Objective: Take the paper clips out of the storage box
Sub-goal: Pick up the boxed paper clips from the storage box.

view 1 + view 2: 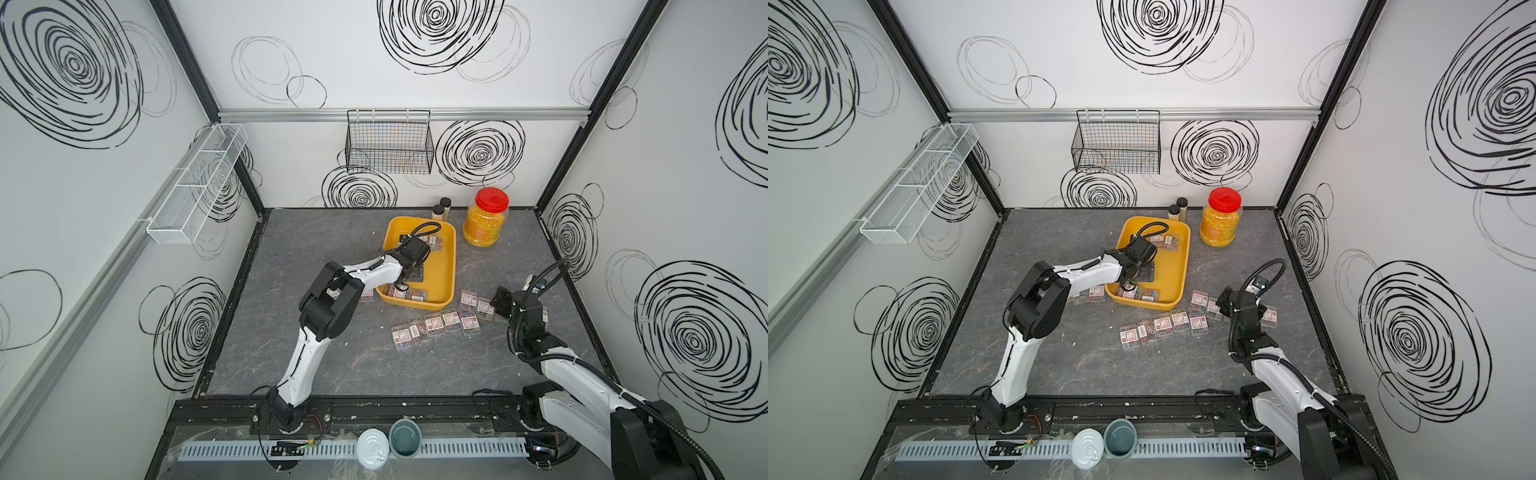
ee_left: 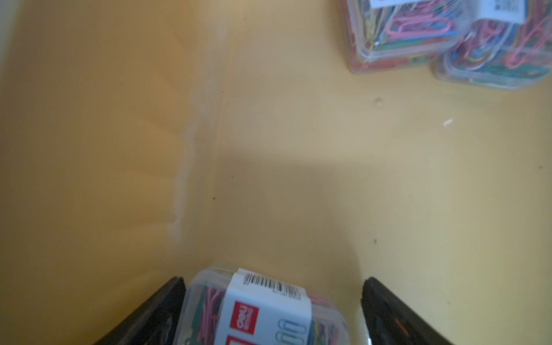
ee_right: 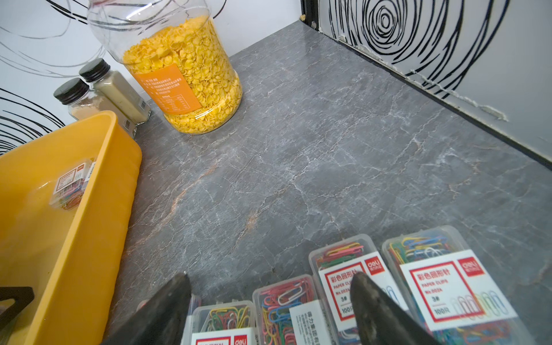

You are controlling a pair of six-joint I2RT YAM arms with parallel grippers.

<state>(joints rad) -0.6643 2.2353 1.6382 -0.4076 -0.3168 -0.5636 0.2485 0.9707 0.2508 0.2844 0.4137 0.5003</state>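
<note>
Over the near end of the storage box (image 1: 436,266), the left pincer (image 1: 401,286) reaches down among the paper clips (image 1: 405,294) lying along its near wall. In both top views the wrist hides its tips. Only the left wrist view shows us the left pincer (image 2: 272,282) standing apart, with one case (image 2: 268,310) between its fingers (image 2: 161,307), close against one finger and clear of the other. That view also gives us two more cases (image 2: 418,35) farther along the yellow floor.

On the bench (image 1: 374,374), both top views show a row of cases (image 1: 440,322) just beside the box, and in a top view a few (image 1: 1090,296) peek out beneath the left arm. The right pincer (image 1: 500,301) hangs over that row. From the right wrist view we see the right pincer (image 3: 271,277) apart and empty, with readable labels (image 3: 442,283) below it. The jar (image 3: 185,80) and two bottles (image 3: 119,92) stand beyond.
</note>
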